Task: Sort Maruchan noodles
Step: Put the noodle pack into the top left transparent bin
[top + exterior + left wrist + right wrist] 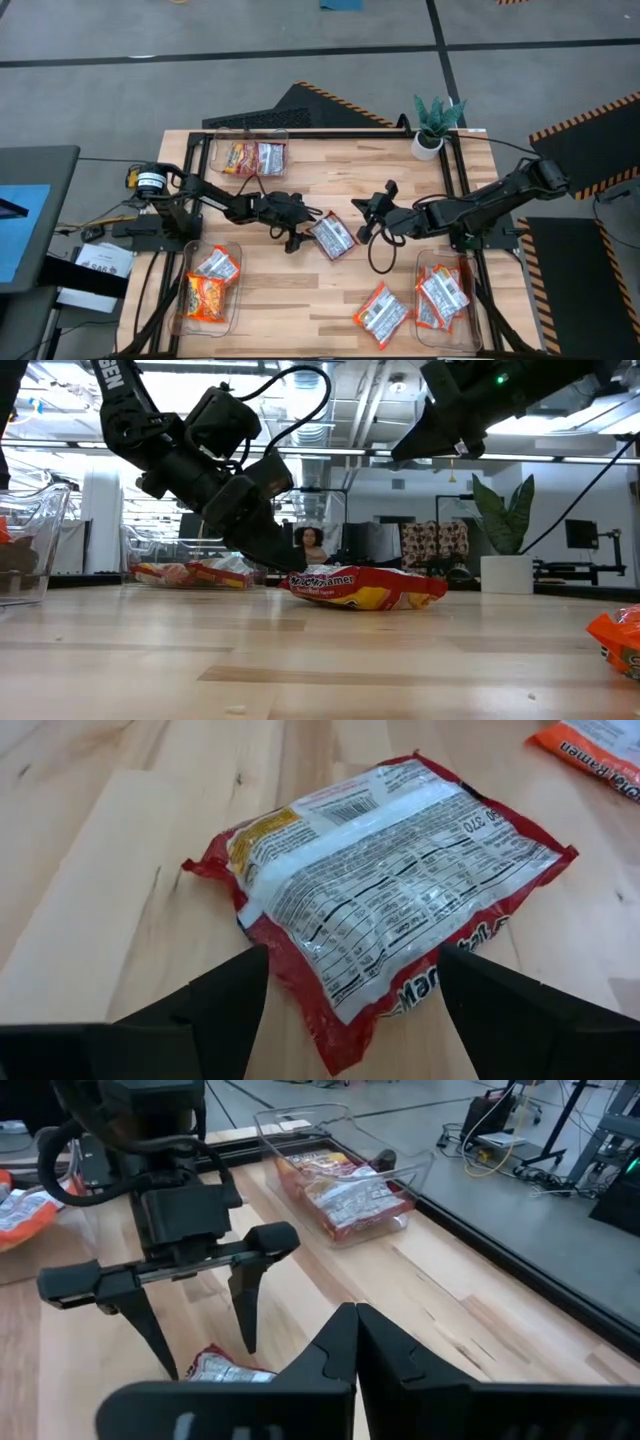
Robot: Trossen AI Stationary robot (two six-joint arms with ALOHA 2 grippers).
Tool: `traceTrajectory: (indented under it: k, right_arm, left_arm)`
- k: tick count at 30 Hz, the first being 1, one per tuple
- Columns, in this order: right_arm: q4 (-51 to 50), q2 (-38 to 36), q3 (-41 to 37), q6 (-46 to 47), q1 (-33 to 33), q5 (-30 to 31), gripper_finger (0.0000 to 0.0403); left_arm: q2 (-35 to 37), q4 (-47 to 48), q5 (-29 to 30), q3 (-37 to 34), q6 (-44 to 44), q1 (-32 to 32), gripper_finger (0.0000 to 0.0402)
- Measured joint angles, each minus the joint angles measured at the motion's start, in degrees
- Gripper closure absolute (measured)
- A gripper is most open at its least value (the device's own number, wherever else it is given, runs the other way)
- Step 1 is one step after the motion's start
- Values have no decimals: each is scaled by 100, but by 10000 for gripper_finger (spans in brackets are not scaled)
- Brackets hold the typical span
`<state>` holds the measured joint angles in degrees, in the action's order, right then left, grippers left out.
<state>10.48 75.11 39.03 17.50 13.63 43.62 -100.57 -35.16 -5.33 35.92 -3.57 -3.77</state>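
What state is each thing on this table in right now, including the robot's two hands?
Left hand: open, fingers straddling the red packet.
Red packet: flat on the table, label side down.
Right hand: shut, empty, raised beside that packet.
Orange packet: loose on the table.
Three clear bins: each holding packets.
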Motion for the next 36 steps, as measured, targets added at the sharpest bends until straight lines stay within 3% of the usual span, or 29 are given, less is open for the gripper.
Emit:
traceTrajectory:
  k: [12,21,25,29,31,36]
  right_arm:
    - [78,0,0,0,2,-2,377]
    - [92,0,-2,-1,0,-11,376]
    - [95,-2,-2,0,0,-17,376]
    - [94,-2,-2,-2,0,-17,376]
    - [94,-2,-2,-2,0,-17,376]
    - [94,-2,-2,-7,0,-17,376]
  left_arm:
    - [-14,148,151,-2,200,9,125]
    - [-651,-223,491,178,452,259,138]
    - [-750,-277,683,305,560,352,212]
    - [-553,-208,686,319,764,376,362]
    - [-283,-117,786,321,893,374,385]
    - [937,735,1565,319,1492,306,397]
